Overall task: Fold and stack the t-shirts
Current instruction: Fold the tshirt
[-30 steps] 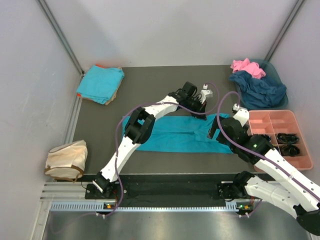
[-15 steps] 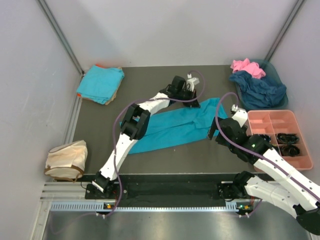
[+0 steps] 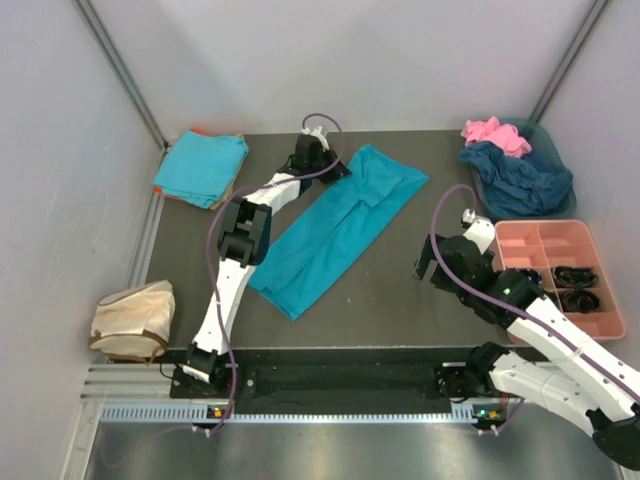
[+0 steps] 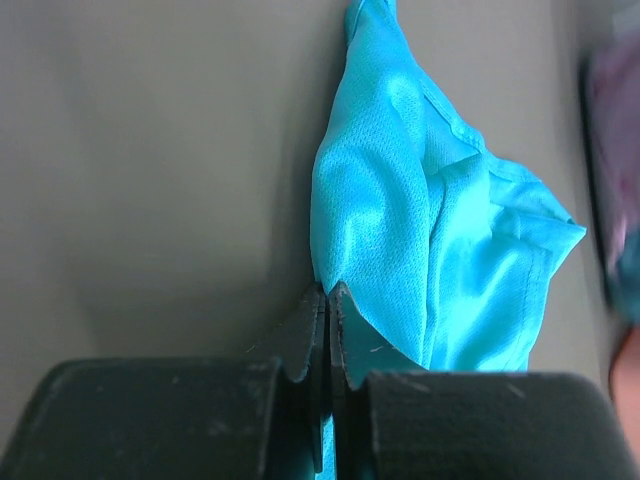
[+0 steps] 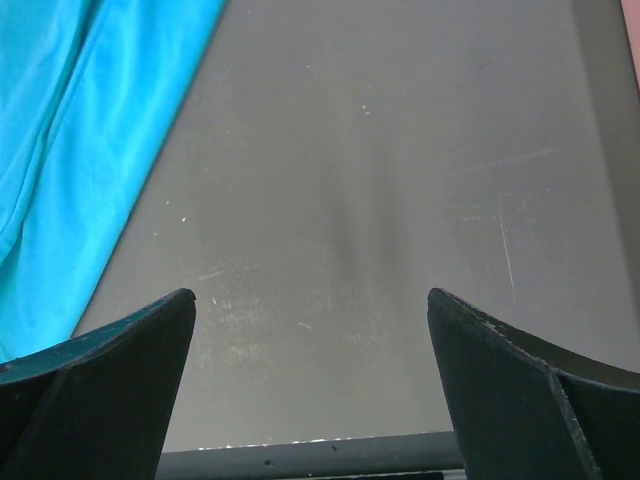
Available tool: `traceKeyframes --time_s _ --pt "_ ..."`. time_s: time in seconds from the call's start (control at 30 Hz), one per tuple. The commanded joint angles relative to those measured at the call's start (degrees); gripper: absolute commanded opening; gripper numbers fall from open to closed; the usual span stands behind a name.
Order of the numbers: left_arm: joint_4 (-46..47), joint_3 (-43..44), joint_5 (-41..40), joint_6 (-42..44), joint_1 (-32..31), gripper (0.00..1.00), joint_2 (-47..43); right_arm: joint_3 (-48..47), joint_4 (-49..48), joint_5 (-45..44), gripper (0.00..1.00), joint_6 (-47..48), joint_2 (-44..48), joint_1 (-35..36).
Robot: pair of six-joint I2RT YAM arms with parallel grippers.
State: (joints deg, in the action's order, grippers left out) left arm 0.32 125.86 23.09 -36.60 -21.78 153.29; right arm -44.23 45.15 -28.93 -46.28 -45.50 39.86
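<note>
A teal t-shirt, folded into a long strip, lies diagonally across the dark table. My left gripper is at its far end, shut on the shirt's edge. The left wrist view shows the jaws pinched together on teal fabric. My right gripper is open and empty, well above bare table to the right of the shirt. In the right wrist view the gripper is spread wide, with the shirt at the upper left. A folded teal shirt tops a stack at the far left corner.
A bin at the far right holds navy and pink clothes. A pink compartment tray with black items stands at the right edge. A beige bag sits at the near left. Walls close the sides.
My left gripper has swung the shirt's held end from the right middle to the far centre, turning the shirt diagonal. The shirt has pulled away from my right gripper, which has barely moved.
</note>
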Motion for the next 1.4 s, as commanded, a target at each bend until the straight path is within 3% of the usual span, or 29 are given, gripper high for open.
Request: traceKeyframes --time_s 0.0,0.27,0.43,0.73,1.17,1.37 --pt "-0.76 -2.81 -10.25 -6.81 2.18 0.0 -0.45 0.46 -1.64 0.28 0.99 -0.12 0.41 -0.57" --pt "-0.05 -5.63 -21.23 -11.83 3.76 0.0 -3.09 0.63 -2.25 0.1 0.99 -0.04 0.14 -0.57" --pt "-2.16 -6.68 -21.86 -12.35 5.95 0.0 -3.7 5.71 -9.71 4.12 0.99 -0.74 -1.52 -0.57" --pt "-2.51 -12.39 -24.3 -10.16 8.77 0.0 -7.48 10.04 -34.57 21.52 0.99 -1.44 -20.06 -0.57" --pt "-3.83 -19.6 -28.54 -7.61 11.58 0.0 -12.93 8.98 -50.85 36.48 0.96 -3.9 -35.0 0.66" --pt "-3.75 -22.41 -29.42 -6.82 12.02 0.0 -14.6 6.09 -56.39 42.54 0.89 -4.78 -45.01 0.75"
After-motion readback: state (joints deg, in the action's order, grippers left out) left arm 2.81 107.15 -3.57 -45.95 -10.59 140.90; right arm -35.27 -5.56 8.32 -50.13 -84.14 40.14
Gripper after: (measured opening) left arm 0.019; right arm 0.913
